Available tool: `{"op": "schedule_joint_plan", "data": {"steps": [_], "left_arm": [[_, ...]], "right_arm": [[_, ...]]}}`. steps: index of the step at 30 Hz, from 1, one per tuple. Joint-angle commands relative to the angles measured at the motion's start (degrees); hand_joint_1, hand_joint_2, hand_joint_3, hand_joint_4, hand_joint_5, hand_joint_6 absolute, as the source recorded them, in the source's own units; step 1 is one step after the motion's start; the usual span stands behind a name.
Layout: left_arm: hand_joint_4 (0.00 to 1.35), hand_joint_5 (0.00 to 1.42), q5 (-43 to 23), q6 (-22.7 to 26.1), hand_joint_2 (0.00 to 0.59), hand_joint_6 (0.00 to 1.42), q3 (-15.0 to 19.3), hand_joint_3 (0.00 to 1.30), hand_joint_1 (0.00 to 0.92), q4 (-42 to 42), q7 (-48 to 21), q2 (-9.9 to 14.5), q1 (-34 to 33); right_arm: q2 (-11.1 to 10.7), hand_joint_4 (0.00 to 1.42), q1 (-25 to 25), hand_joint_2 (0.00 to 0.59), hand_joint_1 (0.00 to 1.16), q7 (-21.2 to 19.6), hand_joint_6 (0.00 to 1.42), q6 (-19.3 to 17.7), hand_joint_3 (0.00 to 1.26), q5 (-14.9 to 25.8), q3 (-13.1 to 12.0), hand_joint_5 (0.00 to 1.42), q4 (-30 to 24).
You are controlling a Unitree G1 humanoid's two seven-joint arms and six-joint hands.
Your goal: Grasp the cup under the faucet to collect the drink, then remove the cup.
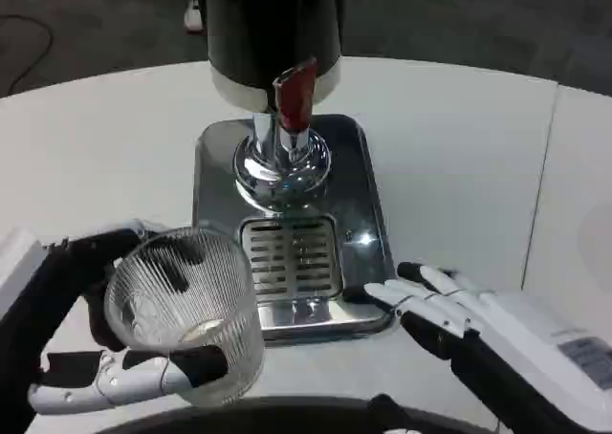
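— Where was the cup at that moment?

— In the left hand, at the lower left, in front of the dispenser's steel base and beside its left front corner. It was a clear ribbed glass, held upright with its long axis vertical and its open mouth facing up.

— How did the hand have it?

— Fingers were wrapped round the far side and the near side of the glass, closed on it. Whether it rested on the white bench or hung above it, I could not tell.

— And the faucet?

— The red lever and chrome faucet sat above the slotted drip grate, well behind the cup.

— The other hand?

— The right hand lay by the base's right front corner, fingers stretched out and apart, pointing towards the base, holding nothing.
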Motion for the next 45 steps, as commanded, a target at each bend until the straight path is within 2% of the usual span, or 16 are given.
{"op": "schedule_joint_plan", "data": {"steps": [1, 12, 28, 39, 45], "left_arm": [[0.90, 1.06, -1.31, 1.23, 0.107, 1.05, 0.77, 0.80, 0.794, -1.62, 0.68, -0.55, 0.33], [0.90, 1.07, -1.11, 1.38, 0.105, 1.05, 1.46, 0.81, 0.790, -1.33, 0.75, -0.61, -0.21], [0.90, 1.07, 0.27, -1.93, 0.103, 1.05, 2.03, 0.81, 0.785, 4.58, 1.78, 0.01, -2.09], [0.90, 1.07, 3.61, -9.81, 0.104, 1.06, 0.56, 0.81, 0.784, 21.86, 6.78, 2.49, -11.95], [0.90, 1.07, 7.11, -10.81, 0.105, 1.05, -4.17, 0.81, 0.782, 30.74, 9.14, 3.73, -20.48]], "right_arm": [[0.97, 0.12, 0.62, 0.469, 0.47, 0.08, 0.00, 0.24, 0.14, 0.16, 0.03, 0.03, -0.81], [2.11, 0.13, -2.04, 0.465, 0.47, 0.89, 0.00, 1.62, 0.14, -0.75, 2.02, 0.04, 0.19], [3.30, 0.14, -3.20, 0.470, 0.45, 0.73, 0.00, 2.82, 0.16, -2.08, 4.23, 0.05, 1.51], [4.54, 0.14, -3.16, 0.470, 0.44, 0.22, 0.00, 2.91, 0.16, -2.65, 4.52, 0.05, 2.18], [4.73, 0.14, -2.85, 0.470, 0.44, 0.20, 0.00, 2.96, 0.16, -2.50, 4.03, 0.05, 2.15]]}}
